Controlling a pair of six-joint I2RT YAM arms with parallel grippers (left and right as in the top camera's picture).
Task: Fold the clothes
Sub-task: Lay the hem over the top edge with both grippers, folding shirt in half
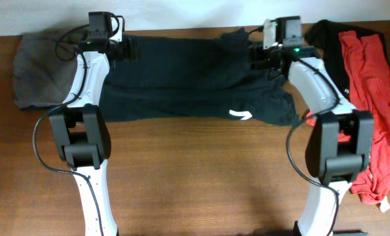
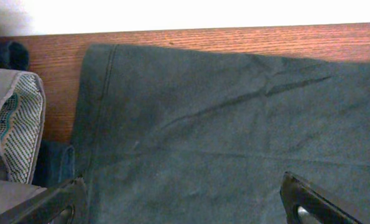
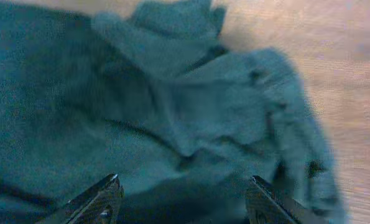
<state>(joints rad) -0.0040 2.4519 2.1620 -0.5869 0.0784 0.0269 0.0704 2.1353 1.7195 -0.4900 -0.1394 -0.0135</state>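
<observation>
The black T-shirt (image 1: 195,75) lies spread along the far side of the table, with a bit of white print (image 1: 240,115) near its front edge. My left gripper (image 1: 130,50) is over the shirt's far left corner. In the left wrist view that gripper (image 2: 181,184) stands wide open just above flat cloth (image 2: 222,124), with nothing between its fingers. My right gripper (image 1: 255,56) is over the shirt's far right end. It (image 3: 185,181) is open above a bunched sleeve (image 3: 191,93), and this view is blurred.
A grey garment (image 1: 34,72) lies at the far left, its collar (image 2: 13,124) beside my left fingers. A red T-shirt (image 1: 375,105) and another black garment (image 1: 329,39) are heaped at the right edge. The table's far edge (image 2: 234,34) runs just past the shirt.
</observation>
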